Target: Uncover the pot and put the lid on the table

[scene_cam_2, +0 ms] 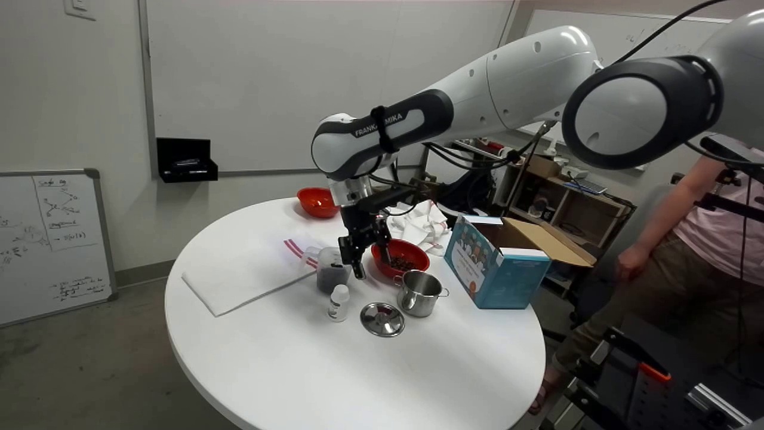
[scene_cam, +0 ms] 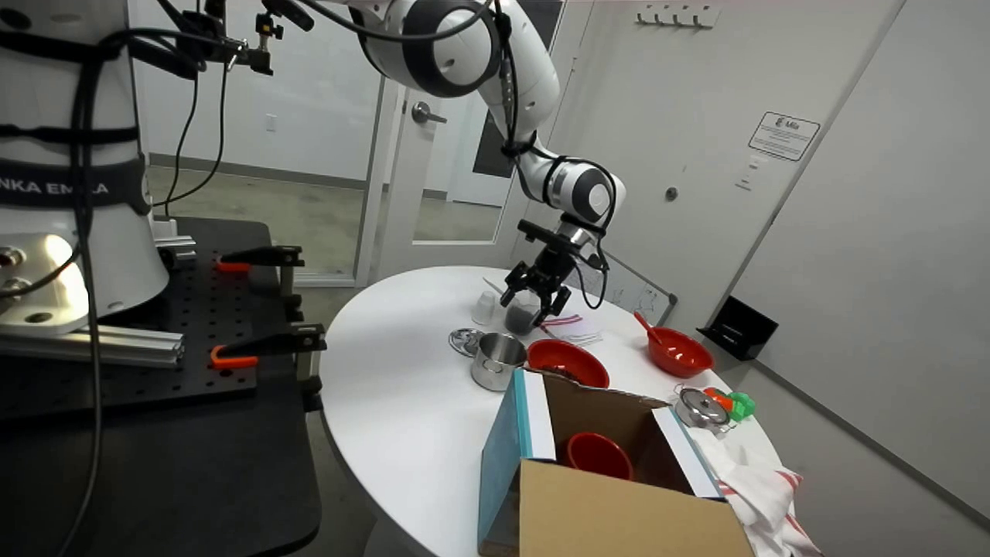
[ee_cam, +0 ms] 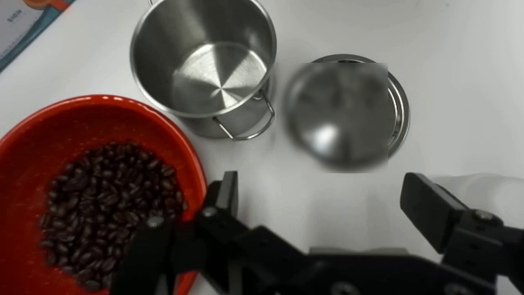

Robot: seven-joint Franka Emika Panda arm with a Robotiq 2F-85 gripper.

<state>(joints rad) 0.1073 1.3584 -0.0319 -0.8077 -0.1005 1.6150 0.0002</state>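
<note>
The silver pot [scene_cam: 495, 370] stands uncovered and upright on the round white table [scene_cam: 402, 441]; it also shows in an exterior view [scene_cam_2: 419, 301] and the wrist view [ee_cam: 245, 121]. The silvery lid [scene_cam_2: 382, 320] lies flat on the table beside the pot, apart from it. In the wrist view the lid [ee_cam: 348, 119] is partly blurred. My gripper [ee_cam: 319, 180] is open, with nothing between its fingers. It hangs above the table, between the bean bowl and the jug, close to the pot and lid. In an exterior view the gripper [scene_cam_2: 373, 267] points down.
A red bowl [scene_cam_2: 412, 248] of dark beans touches or nearly touches the pot. A jug with dark contents [scene_cam_2: 332, 276] and a small bottle [scene_cam_2: 338, 303] stand near the gripper. A cardboard box [scene_cam_2: 501, 278], a covered silver pot [scene_cam: 702, 408] and another red bowl [scene_cam: 679, 354] stand farther off.
</note>
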